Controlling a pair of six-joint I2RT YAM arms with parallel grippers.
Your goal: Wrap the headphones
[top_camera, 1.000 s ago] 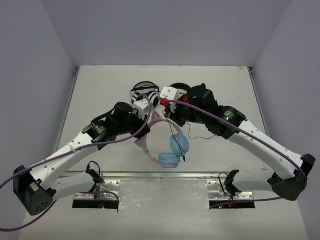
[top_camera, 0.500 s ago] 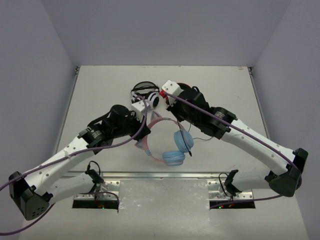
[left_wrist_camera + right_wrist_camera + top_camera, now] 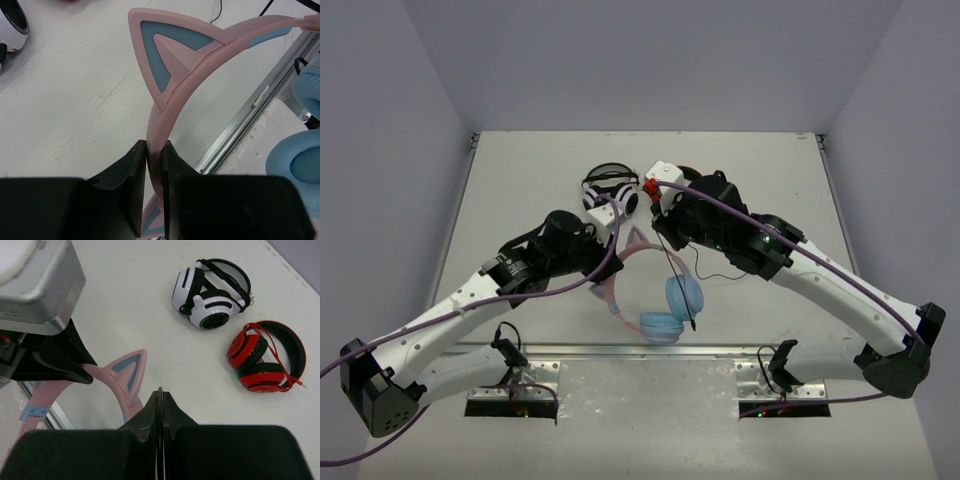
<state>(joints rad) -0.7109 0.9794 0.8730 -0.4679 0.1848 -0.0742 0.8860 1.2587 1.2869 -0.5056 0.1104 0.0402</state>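
The matte black fingers of the left gripper [image 3: 154, 148] are clamped flat on the smooth pink band of the headphones [image 3: 170, 55], just below a pointed cat ear with a light blue triangular inlay. The band is seen arching away over the pale, faintly scuffed table [image 3: 75, 100] and a ribbed metal rail [image 3: 250, 105] toward two padded blue ear cups. The fingers of the right gripper [image 3: 160, 396] are pressed tightly together, and a thin dark strand, seemingly the cable [image 3: 690, 316], is pinched between them, though that view is too tight for certainty. Only the overhead camera shows the cable running down from that gripper across the upper cup to its loose end, with the headphones held between the two arms near the table's front edge. Only the right wrist view shows clearly the glossy white-and-black headphones [image 3: 210, 287] and the red-and-black headphones [image 3: 265, 357], lying near each other but apart, farther back on the table.
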